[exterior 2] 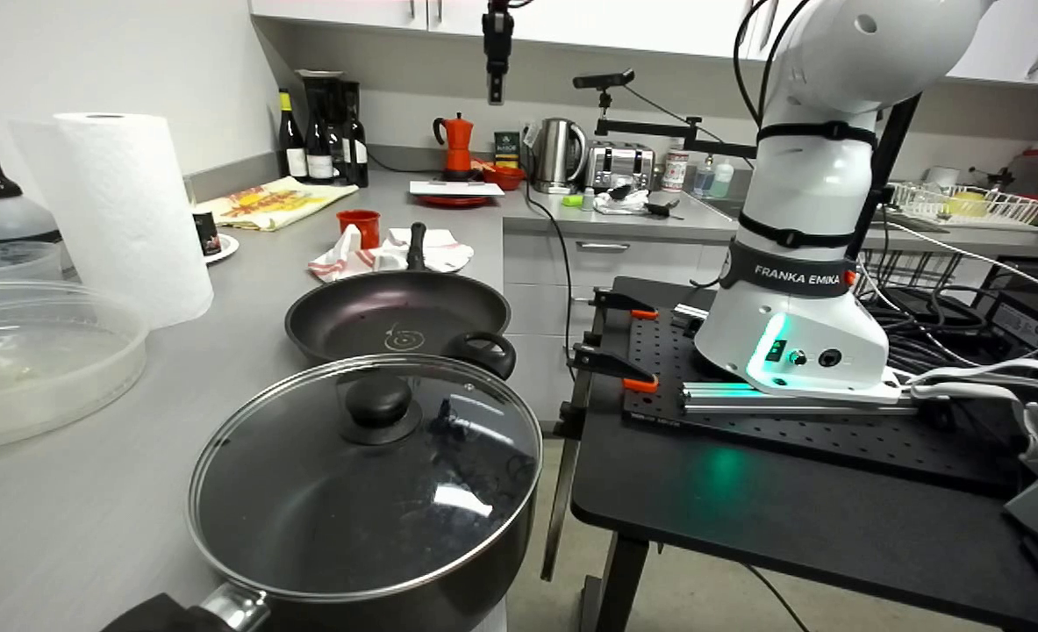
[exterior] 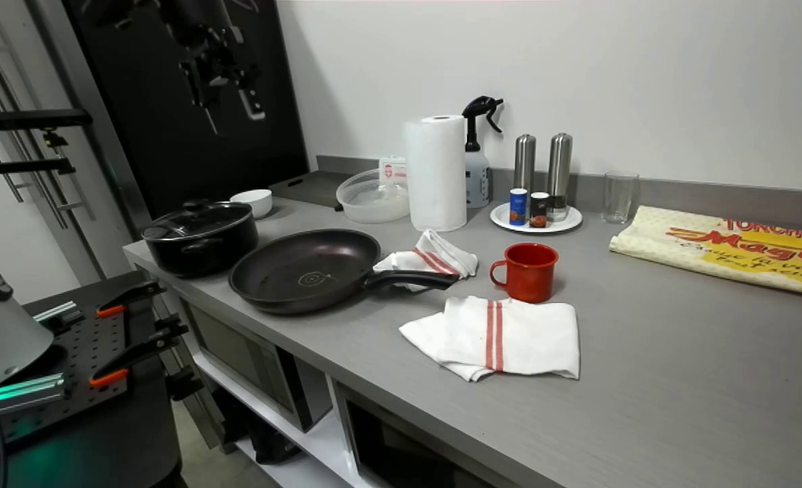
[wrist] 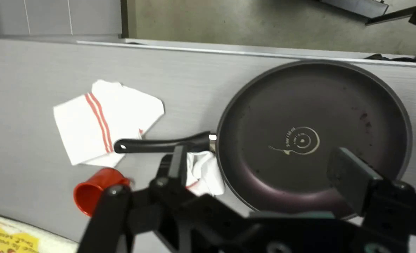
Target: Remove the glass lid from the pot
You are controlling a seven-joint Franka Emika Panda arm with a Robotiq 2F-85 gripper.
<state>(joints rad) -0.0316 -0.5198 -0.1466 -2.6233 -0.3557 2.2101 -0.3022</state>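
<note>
counter [exterior: 651, 352] under pot [exterior: 201, 256], white wall [exterior: 577, 74]

I have the black pot [exterior: 201, 261] standing upright on the worktop [exterior: 665, 366], close to the front edge and near an end corner. It is low and wide, with rounded sides and black handles [exterior 2: 489, 349] on opposite sides. The glass lid [exterior 2: 325, 509] lies on it, covering its mouth, see-through and metal-rimmed, dark knob [exterior 2: 379, 400] uppermost; my cameras catch bright reflections across it.
</note>
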